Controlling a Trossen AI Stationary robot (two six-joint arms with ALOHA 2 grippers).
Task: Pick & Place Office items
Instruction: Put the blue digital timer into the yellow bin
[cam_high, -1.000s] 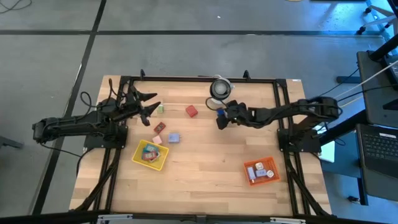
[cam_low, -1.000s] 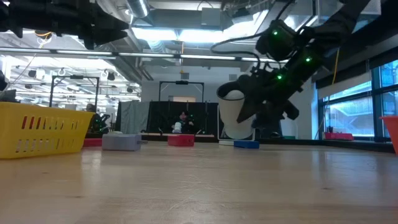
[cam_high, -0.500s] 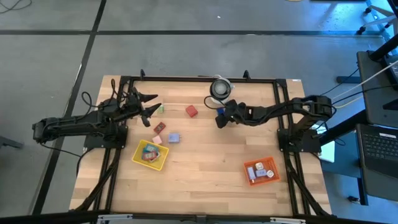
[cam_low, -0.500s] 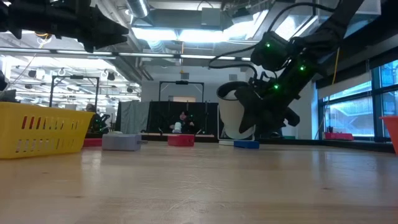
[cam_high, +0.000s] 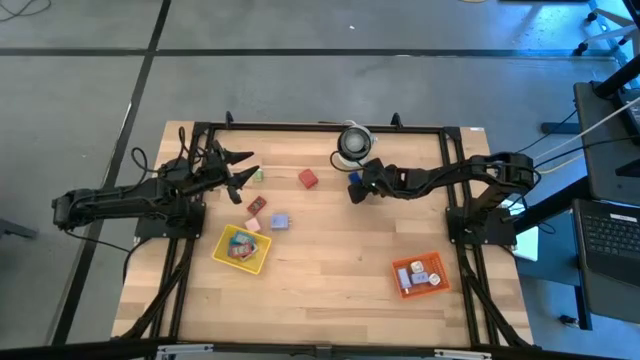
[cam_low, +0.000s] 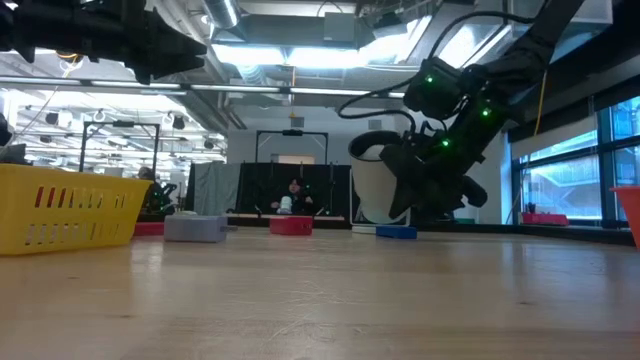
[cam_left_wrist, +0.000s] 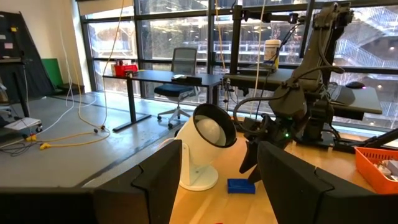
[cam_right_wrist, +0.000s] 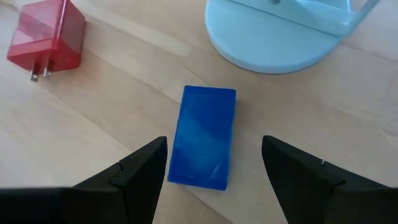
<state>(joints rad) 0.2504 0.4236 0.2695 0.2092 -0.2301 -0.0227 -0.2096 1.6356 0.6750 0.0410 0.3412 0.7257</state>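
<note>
A: Where's the right gripper (cam_right_wrist: 211, 171)?

B: Poised over the blue block (cam_right_wrist: 203, 135), jaws wide and empty, one either side of it. Its long axis runs straight ahead between them.

A: And just past it?

B: The white lamp's base (cam_right_wrist: 281, 31), with a red block (cam_right_wrist: 46, 37) off to the side, all on the wooden worktop (cam_high: 330, 260).

A: The left gripper (cam_high: 240, 168)?

B: Farther off at the other side, jaws wide.

dark jointed arms, black cables, small green lights.
</note>
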